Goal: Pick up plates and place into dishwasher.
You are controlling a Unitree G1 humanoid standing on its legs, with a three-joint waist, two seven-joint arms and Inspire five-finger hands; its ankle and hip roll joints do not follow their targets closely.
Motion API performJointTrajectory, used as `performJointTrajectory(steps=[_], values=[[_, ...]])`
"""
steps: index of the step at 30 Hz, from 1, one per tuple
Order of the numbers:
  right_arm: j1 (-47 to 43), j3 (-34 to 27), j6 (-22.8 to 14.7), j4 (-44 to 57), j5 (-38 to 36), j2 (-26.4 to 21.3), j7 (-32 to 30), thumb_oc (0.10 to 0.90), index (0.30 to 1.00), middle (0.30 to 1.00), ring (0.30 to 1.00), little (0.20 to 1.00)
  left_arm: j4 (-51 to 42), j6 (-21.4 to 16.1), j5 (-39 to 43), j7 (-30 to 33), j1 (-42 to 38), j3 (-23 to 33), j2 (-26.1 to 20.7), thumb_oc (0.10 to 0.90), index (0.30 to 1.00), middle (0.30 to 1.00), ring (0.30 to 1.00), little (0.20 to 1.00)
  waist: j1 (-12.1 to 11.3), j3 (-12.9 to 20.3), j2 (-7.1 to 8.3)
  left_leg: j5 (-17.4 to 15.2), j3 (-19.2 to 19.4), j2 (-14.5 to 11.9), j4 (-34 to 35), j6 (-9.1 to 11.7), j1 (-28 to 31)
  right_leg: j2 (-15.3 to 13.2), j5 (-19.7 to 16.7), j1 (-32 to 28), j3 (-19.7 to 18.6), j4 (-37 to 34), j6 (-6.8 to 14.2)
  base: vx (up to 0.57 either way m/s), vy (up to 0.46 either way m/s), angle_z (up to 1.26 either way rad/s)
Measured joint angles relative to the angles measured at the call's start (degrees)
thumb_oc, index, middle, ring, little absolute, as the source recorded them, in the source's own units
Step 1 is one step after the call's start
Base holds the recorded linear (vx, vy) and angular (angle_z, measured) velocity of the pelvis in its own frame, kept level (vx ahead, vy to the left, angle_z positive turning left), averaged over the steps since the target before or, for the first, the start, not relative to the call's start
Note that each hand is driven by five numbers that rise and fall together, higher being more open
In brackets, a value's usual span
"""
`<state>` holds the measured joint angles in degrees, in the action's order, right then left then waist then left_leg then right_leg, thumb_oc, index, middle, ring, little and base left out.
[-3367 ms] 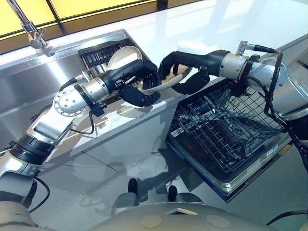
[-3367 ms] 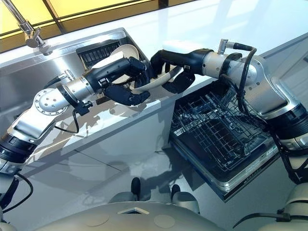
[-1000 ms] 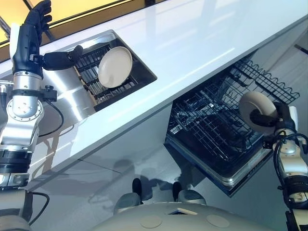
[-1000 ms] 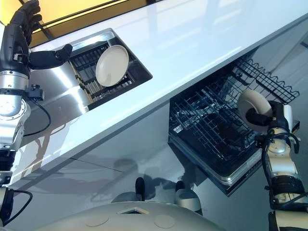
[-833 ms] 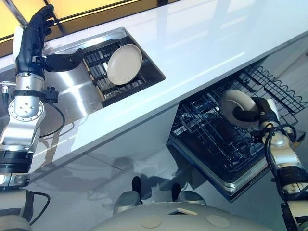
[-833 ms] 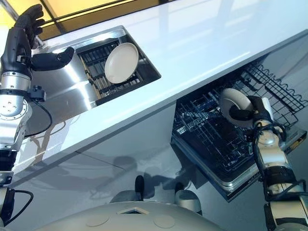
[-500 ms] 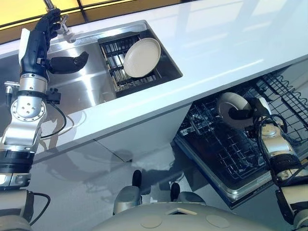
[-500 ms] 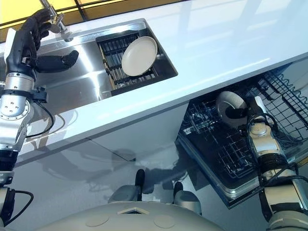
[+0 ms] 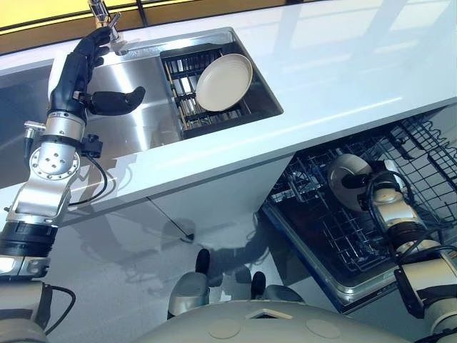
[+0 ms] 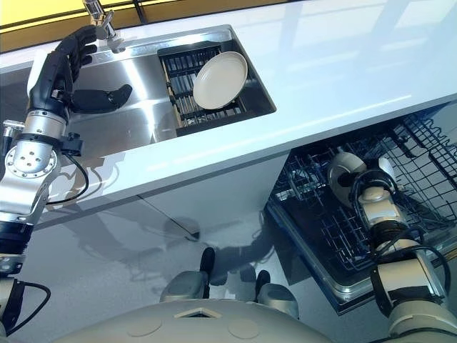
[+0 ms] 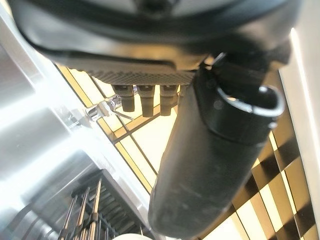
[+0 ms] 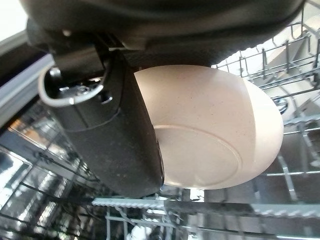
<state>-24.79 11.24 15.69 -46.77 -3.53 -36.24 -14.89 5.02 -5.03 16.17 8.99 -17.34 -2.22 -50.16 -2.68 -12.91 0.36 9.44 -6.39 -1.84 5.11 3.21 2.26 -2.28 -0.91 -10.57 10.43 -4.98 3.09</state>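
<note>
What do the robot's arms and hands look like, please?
Both arms are silver-grey, built of rounded segments with disc-shaped joints and black bands; thin black cables loop by the wrists. The left robot hand and the right robot hand are dark, with thick rounded thumbs, each bearing a small metal ring. A white cover shows on the left one.

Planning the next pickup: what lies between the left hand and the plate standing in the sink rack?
Left eye view: between the left hand and the plate lie bare steel sink floor and the rack's dark bars.
</note>
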Motion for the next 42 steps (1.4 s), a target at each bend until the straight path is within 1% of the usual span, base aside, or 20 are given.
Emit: performJointTrajectory(steps=[1,3,4,5,6,7,8,11,14,16,20,22,26,27,31,34,35,37,39,42], values=[[0.0,0.0,-0.3,0.6,-0.6,0.3,-1.0,0.800,0.900,0.900,0.900,0.900,-0.1,0.0,0.0,0.0,0.0,0.0,0.0,0.800,0.900,0.900,0.900,0.900,0.0,-0.2,-0.13,0.1,-0.1,0.0,0.0,0.0,0.0,0.0,0.0,0.0,0.0,0.0,0.0,-0.01,0.039,0.04],[0.7,0.0,-3.2,6.3,-3.9,2.3,-6.6,0.800,0.900,0.900,0.900,0.900,-0.1,0.1,-0.1,0.0,0.0,0.0,0.7,0.800,0.900,0.900,0.900,0.900,0.1,-1.3,-0.92,0.2,-0.1,0.0,0.0,0.0,-0.1,0.0,0.0,0.0,0.0,0.1,0.0,-0.01,0.046,0.01],[1.9,-0.3,-4.9,10.8,-4.4,3.5,-9.0,0.800,0.900,0.900,0.900,0.900,-0.1,0.1,-0.2,0.0,0.0,0.0,1.6,0.800,0.900,0.900,0.900,0.900,0.2,-1.6,-1.25,0.2,-0.1,0.0,0.0,0.0,-0.1,0.0,0.0,0.0,0.0,0.1,0.0,0.00,0.046,0.00],[2.9,-0.3,-7.7,14.6,-4.5,4.9,-10.5,0.800,0.900,0.900,0.900,0.900,-0.1,0.0,-0.3,0.0,0.0,0.0,2.4,0.800,0.900,0.900,0.900,0.900,0.5,-1.7,-1.50,0.2,-0.1,0.0,0.0,0.0,-0.1,0.0,-0.1,0.0,-0.1,0.1,-0.1,-0.01,0.046,0.01],[3.6,-0.3,-10.4,18.0,-4.6,6.2,-11.5,0.800,0.900,0.900,0.900,0.900,-0.2,0.0,-0.4,0.0,0.0,0.0,2.9,0.800,0.900,0.900,0.900,0.900,0.6,-2.0,-1.74,0.2,-0.1,0.0,0.0,0.0,-0.1,0.0,-0.1,0.1,-0.1,0.1,-0.2,-0.01,0.045,0.01],[4.1,-0.6,-10.8,19.4,-5.7,7.0,-11.9,0.800,0.900,0.900,0.900,0.900,-0.2,0.0,-0.4,-0.1,0.0,0.0,3.1,0.800,0.900,0.900,0.900,0.900,0.7,-2.1,-1.83,0.2,-0.1,0.0,0.0,0.0,-0.2,0.0,-0.2,0.1,-0.2,0.1,-0.3,-0.01,0.052,0.03],[5.4,-1.4,-12.1,20.8,-5.9,8.1,-12.6,0.800,0.900,0.900,0.900,0.900,-0.3,0.0,-0.4,-0.2,0.0,0.0,3.3,0.800,0.900,0.900,0.900,0.900,0.8,-2.2,-1.96,0.1,-0.1,0.0,0.0,-0.1,-0.3,0.0,-0.2,0.2,-0.4,0.1,-0.3,-0.02,0.056,0.08],[9.1,-2.0,-15.0,25.6,-5.9,8.3,-12.7,0.800,0.900,0.900,0.900,0.900,-0.3,0.1,-0.4,-0.4,0.0,0.2,3.3,0.800,0.900,0.900,0.900,0.900,1.6,-2.4,-2.21,0.3,0.5,0.2,0.0,-0.6,-0.8,-0.3,-0.1,0.4,-0.8,0.1,-0.4,-0.02,0.053,0.04],[9.2,-2.0,-15.1,26.3,-5.3,8.2,-11.2,0.800,0.900,0.900,0.900,0.900,-0.3,0.1,-0.4,-0.4,0.0,0.3,3.3,0.800,0.900,0.900,0.900,0.900,2.8,-2.4,-2.17,0.2,1.0,0.4,0.0,-0.8,-0.6,-0.5,0.0,0.5,-1.5,0.1,-0.3,-0.02,0.046,-0.09],[9.8,-2.1,-15.2,27.2,-2.7,8.1,-10.1,0.800,0.900,0.900,0.900,0.900,-0.3,0.1,-0.4,-0.4,0.0,0.3,3.3,0.800,0.900,0.900,0.900,0.900,3.3,-2.4,-2.13,0.0,2.1,0.3,0.0,-0.9,-0.4,-0.5,0.0,0.7,-2.1,0.1,-0.3,-0.02,0.040,-0.16],[12.4,-4.5,-15.2,30.4,0.3,7.8,-8.7,0.800,0.900,0.900,0.900,0.900,-0.4,0.1,-0.4,-0.4,0.0,0.8,3.3,0.800,0.900,0.900,0.900,0.900,4.3,-2.4,-2.10,-0.2,2.8,0.3,0.0,-0.9,-0.2,-0.6,0.0,0.9,-2.7,0.1,-0.3,-0.02,0.032,-0.12],[13.5,-6.0,-15.3,31.7,0.9,7.2,-8.7,0.800,0.900,0.900,0.900,0.900,-0.4,0.1,-0.4,-0.4,0.0,1.0,3.3,0.800,0.900,0.900,0.900,0.900,4.6,-2.5,-2.06,-0.6,3.9,0.2,0.0,-1.0,0.4,-0.7,0.0,0.9,-3.6,0.3,-0.3,-0.05,0.035,-0.26],[13.9,-7.6,-15.8,34.9,1.9,4.5,-8.8,0.800,0.900,0.900,0.900,0.900,-0.4,0.1,-0.6,-0.4,0.0,2.2,3.2,0.800,0.900,0.900,0.900,0.900,6.8,-2.5,-1.92,-1.2,6.0,0.0,0.0,-1.0,1.5,-1.0,0.0,1.3,-4.0,1.1,-0.2,-0.04,0.038,-0.24],[13.9,-8.2,-16.1,35.5,1.9,4.5,-8.8,0.800,0.900,0.900,0.900,0.900,-0.4,0.1,-0.6,-0.4,0.0,2.2,3.0,0.800,0.900,0.900,0.900,0.900,6.9,-2.5,-1.92,-1.4,6.2,0.0,0.0,-0.9,1.6,-1.0,0.0,1.3,-4.1,1.1,-0.2,-0.03,0.037,-0.22],[14.0,-11.8,-19.4,40.6,0.9,2.7,-9.2,0.800,0.900,0.900,0.900,0.900,-0.4,0.1,-2.9,-1.1,0.0,2.2,0.7,0.800,0.900,0.900,0.900,0.900,8.9,-2.5,-1.90,-1.9,8.0,-0.2,0.0,-0.8,2.5,-1.0,0.0,1.7,-5.5,1.6,-0.1,-0.03,0.063,-0.24],[14.1,-13.7,-21.5,43.0,-3.3,2.6,-9.2,0.800,0.900,0.900,0.900,0.900,-0.1,0.8,-4.0,-2.5,-0.3,2.3,-3.7,0.800,0.900,0.900,0.900,0.900,9.5,-2.5,-1.88,-2.2,9.4,-0.4,0.0,-1.0,2.5,-1.1,0.0,3.0,-5.5,2.7,-0.1,-0.02,0.067,-0.30],[14.6,-14.2,-22.0,43.3,-5.1,2.6,-9.0,0.800,0.900,0.900,0.900,0.900,0.0,1.9,-4.6,-3.4,-1.0,2.3,-5.3,0.800,0.900,0.900,0.900,0.900,10.0,-2.5,-1.87,-2.3,10.3,-0.4,0.0,-1.1,2.9,-1.2,0.0,3.3,-5.6,3.1,-0.1,0.00,0.074,-0.28],[16.5,-15.2,-22.3,44.4,-8.1,2.6,-8.5,0.800,0.900,0.900,0.900,0.900,1.1,3.4,-5.1,-4.8,-2.5,2.2,-8.3,0.800,0.900,0.900,0.900,0.900,10.2,-2.5,-1.87,-2.8,11.4,-0.4,0.0,-1.2,3.6,-1.3,0.0,3.2,-5.6,3.2,-0.1,0.00,0.060,-0.32],[18.6,-15.5,-22.7,44.5,-10.5,2.6,-8.3,0.800,0.900,0.900,0.900,0.900,3.5,5.1,-5.4,-6.0,-5.8,2.0,-10.3,0.800,0.900,0.900,0.900,0.900,11.0,-2.5,-1.90,-3.2,12.0,-0.4,0.0,-1.0,4.0,-1.4,0.0,3.4,-5.6,3.6,-0.1,0.01,0.065,-0.22],[21.2,-15.5,-23.0,44.7,-14.5,2.7,-5.4,0.800,0.900,0.900,0.900,0.900,7.9,7.0,-7.3,-7.8,-9.2,1.9,-13.1,0.800,0.900,0.900,0.900,0.900,12.1,-2.2,-2.22,-3.4,13.7,-0.4,0.0,-1.2,4.0,-1.5,0.1,4.5,-6.6,4.3,0.0,0.02,0.067,-0.28]])
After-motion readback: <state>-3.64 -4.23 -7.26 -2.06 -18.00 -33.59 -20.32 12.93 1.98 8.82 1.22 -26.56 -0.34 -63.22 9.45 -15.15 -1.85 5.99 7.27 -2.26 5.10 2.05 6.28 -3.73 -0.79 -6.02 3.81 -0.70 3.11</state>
